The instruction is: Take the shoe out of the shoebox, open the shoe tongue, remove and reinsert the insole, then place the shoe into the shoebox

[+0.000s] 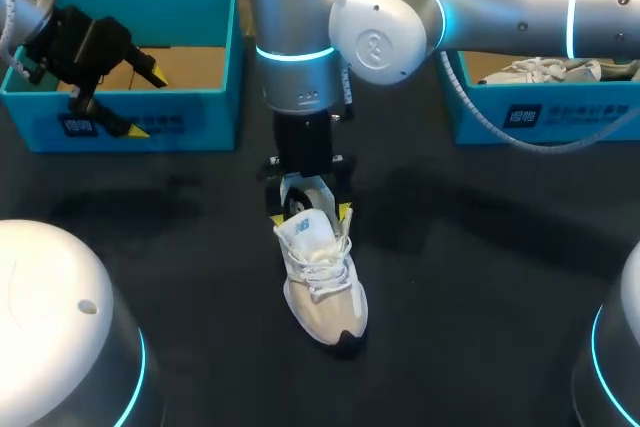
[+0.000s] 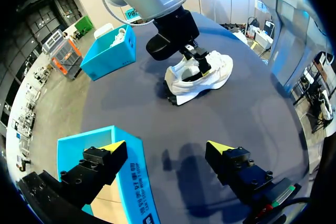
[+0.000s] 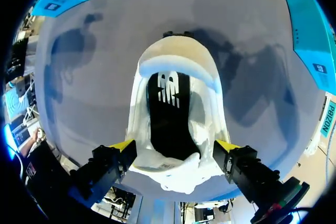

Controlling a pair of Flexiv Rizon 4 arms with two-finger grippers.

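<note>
At ten o'clock, the left hand (image 1: 143,100) is held wide and empty over the shoebox (image 1: 215,57). At the middle of the surface (image 1: 480,277), the shoe (image 1: 325,287) is straddled at its tongue end by the open right hand (image 1: 310,215), toe toward five o'clock. With nothing steadying it, the shoe could be dragged or tipped when the tongue is pulled.

Open dark tabletop (image 1: 480,287) lies on both sides of the white lace-up sneaker (image 1: 322,287) and before its toe, where we could bring a gripper in low. Our silver right arm (image 1: 300,47) and its black gripper (image 1: 311,212) stand right over the sneaker's far half and bar the way from above. A blue cardboard box (image 1: 190,117) at the far left, a second blue box (image 1: 540,112) at the far right and two pale domed bases (image 1: 50,327) at our near corners hem the room in.
</note>
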